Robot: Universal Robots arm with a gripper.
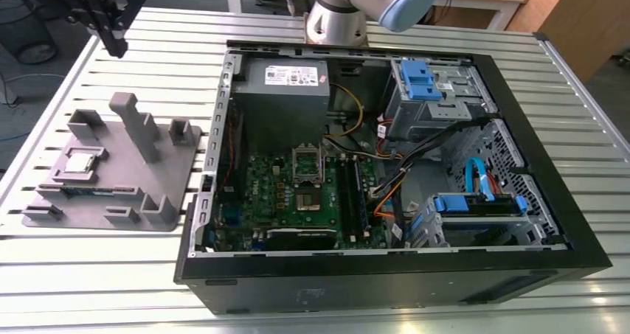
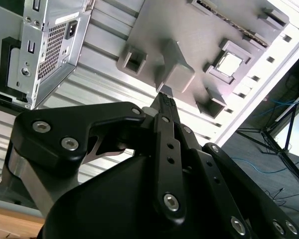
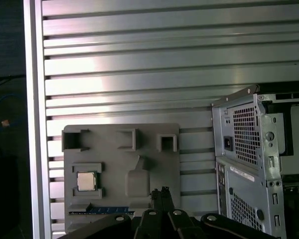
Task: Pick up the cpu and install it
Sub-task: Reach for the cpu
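Observation:
The cpu (image 1: 79, 161) is a small square chip with a shiny metal top, lying flat in a square recess of the grey moulded tray (image 1: 162, 183). Both wrist views show the cpu (image 2: 229, 63) (image 3: 86, 180) in its recess on the tray (image 2: 189, 30) (image 3: 114, 159). My gripper (image 1: 116, 48) hangs high above the table at the exterior view's far left, well above the tray and apart from it. Its fingertips (image 2: 165, 98) (image 3: 161, 191) are pressed together, shut, with nothing held. The silver socket frame (image 1: 307, 164) sits on the green motherboard inside the case.
An open black computer case (image 1: 394, 275) lies on the slatted metal table (image 1: 99, 275), to the exterior view's right of the tray. Inside are a power supply (image 1: 285, 79), cables and blue drive bays (image 1: 477, 205). A tall post (image 1: 138, 127) rises from the tray.

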